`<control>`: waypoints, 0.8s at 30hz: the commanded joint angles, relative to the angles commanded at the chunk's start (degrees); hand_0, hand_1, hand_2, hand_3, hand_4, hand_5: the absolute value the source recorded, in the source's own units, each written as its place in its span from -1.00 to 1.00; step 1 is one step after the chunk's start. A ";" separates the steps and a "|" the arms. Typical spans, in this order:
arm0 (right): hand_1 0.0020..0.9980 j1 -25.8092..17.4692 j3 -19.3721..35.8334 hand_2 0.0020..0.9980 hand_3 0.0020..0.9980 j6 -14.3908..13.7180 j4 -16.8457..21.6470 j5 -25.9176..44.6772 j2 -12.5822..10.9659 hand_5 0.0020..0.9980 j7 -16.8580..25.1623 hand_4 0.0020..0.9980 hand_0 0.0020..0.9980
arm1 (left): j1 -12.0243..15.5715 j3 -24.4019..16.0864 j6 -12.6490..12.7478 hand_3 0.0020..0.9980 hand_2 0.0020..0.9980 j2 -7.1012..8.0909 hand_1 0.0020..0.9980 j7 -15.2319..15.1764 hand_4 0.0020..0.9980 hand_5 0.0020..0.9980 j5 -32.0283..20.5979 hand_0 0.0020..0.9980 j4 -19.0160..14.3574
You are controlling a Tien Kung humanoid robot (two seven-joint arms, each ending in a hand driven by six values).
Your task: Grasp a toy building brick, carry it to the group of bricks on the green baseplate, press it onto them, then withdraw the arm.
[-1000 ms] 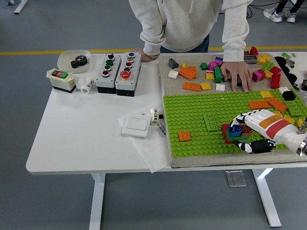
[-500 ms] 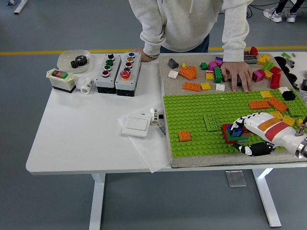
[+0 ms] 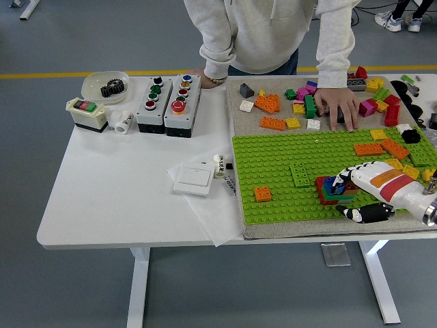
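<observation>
Green baseplate lies on a grey mat on the right half of the white desk. Near its lower right stands the group of bricks: a red base, a green layer above it, and a blue brick on top. The right robot hand comes in from the right edge at baseplate level. Its white fingers reach over the top of the stack, fingertips at the blue brick, and the black thumb sits low in front of the stack, apart from it. Whether the fingertips touch the blue brick cannot be told. The fingers appear loosened and clasp nothing.

Against the frame one second earlier, the robot hand has drawn back to the right: then the blue brick was partly visible too, and now the fingers still lie over part of the stack's top. The stack itself stands in the same place.

A green brick and an orange brick stand separately on the baseplate to the left of the stack, unchanged. At the far side a person leans over the desk, one hand flat on the mat among loose bricks, as before. The left robot hand is out of view.
</observation>
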 joint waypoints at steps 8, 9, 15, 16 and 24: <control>0.40 -0.36 0.29 0.45 0.17 0.28 -0.10 -0.27 -0.04 -0.25 -0.13 0.39 0.40 | -0.02 0.06 0.02 0.20 0.45 0.01 0.53 0.00 0.35 0.18 -0.07 0.54 0.00; 0.40 -0.41 0.34 0.45 0.17 0.31 -0.10 -0.29 -0.03 -0.25 -0.14 0.39 0.40 | -0.02 0.06 0.02 0.20 0.45 0.01 0.53 0.00 0.35 0.18 -0.07 0.54 0.00; 0.40 -0.78 0.63 0.45 0.17 0.56 -0.10 -0.53 -0.05 -0.25 -0.33 0.40 0.40 | 0.05 -0.09 -0.01 0.20 0.45 -0.03 0.53 0.05 0.35 0.19 0.19 0.54 -0.01; 0.40 -0.88 0.72 0.44 0.17 0.64 -0.03 -0.61 -0.05 -0.25 -0.38 0.40 0.40 | 0.08 -0.09 -0.02 0.20 0.45 -0.03 0.53 0.05 0.35 0.19 0.22 0.54 0.00; 0.39 -1.33 1.11 0.44 0.17 0.87 0.63 -1.11 -0.12 -0.25 -0.57 0.41 0.40 | 0.27 -0.33 -0.09 0.20 0.45 -0.04 0.53 0.17 0.35 0.19 0.66 0.54 -0.02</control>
